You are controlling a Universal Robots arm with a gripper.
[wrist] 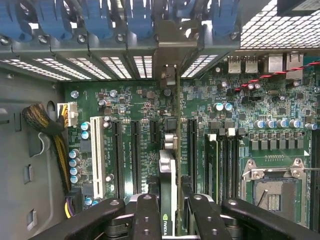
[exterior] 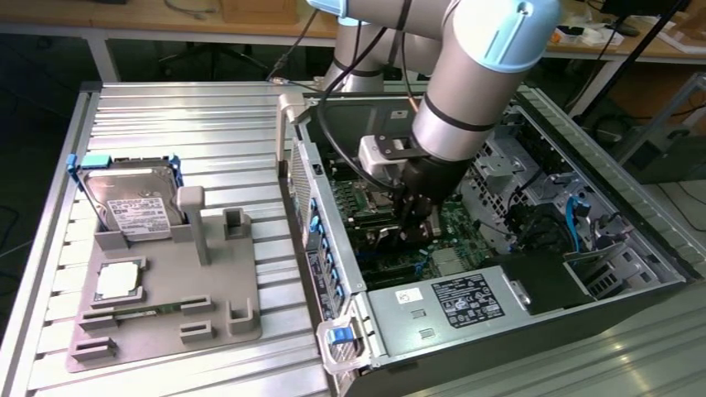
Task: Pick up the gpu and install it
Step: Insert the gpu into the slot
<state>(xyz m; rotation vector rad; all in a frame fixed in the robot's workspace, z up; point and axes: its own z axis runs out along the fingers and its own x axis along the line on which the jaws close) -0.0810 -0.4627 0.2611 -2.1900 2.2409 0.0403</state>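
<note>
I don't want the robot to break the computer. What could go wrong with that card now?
The card, held on edge between the fingers, sits right over the green board; if tilted, it might go in crooked and scrape small parts. Its metal end is close to the case's back wall and could catch there.

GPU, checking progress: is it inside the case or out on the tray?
Inside: the gripper holds the gpu edge-on over the motherboard.
</note>
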